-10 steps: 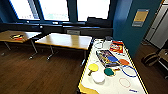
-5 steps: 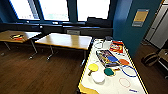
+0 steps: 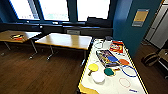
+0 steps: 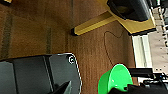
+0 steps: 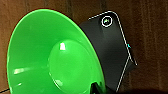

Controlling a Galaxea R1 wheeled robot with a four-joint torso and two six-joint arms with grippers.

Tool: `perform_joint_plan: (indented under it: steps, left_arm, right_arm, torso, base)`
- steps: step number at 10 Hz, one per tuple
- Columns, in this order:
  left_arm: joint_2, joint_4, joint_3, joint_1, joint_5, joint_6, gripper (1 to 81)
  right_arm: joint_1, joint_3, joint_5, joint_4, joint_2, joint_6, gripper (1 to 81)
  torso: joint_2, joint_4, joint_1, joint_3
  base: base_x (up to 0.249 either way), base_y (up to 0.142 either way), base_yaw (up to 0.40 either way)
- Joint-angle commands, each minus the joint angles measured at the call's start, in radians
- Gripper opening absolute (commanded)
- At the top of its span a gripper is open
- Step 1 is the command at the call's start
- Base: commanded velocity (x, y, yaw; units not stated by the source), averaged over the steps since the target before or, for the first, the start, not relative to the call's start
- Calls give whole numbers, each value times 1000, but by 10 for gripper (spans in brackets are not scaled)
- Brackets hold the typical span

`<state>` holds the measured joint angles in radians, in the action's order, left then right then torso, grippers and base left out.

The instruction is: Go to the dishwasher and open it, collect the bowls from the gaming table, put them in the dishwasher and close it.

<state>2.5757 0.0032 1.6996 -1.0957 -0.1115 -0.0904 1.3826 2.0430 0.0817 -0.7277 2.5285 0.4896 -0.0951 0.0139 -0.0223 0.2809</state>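
A dark wood floor (image 3: 37, 75) runs under blue window walls, with two wood-topped tables (image 3: 65, 40) along the glass and the long white gaming table (image 3: 110, 86) with its yellow edge close ahead on the right. Against the two head pictures just before, the framing is practically the same: the table sits in the same spot and nothing on it has shifted, so the robot appears to be standing, or creeping at most, in front of the table.

On the white top lie a flat yellow piece (image 3: 93, 67), a white bowl (image 3: 98, 76), a flat teal piece (image 3: 109, 72) and a flat orange piece (image 3: 124, 62), beside a thin blue ring (image 3: 128, 71) and a printed box (image 3: 107, 57).

The large green bowl (image 5: 55, 55) is already off the table, looming right against the right wrist camera, most likely gripped at its rim by the right claw, though its fingers are hard to make out. The same bowl (image 4: 115, 81) shows in the left wrist view above the floor; whether the left claw is open I cannot tell.
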Motion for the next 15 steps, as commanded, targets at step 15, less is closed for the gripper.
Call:
perform_joint_plan:
  steps: [15]
  left_arm:
    - [71,11,-97,517,-298,-422,811]
  right_arm:
    - [-50,15,-82,10,2,1,10]
  torso:
    - [0,0,0,0]
  base:
    - [0,0,0]
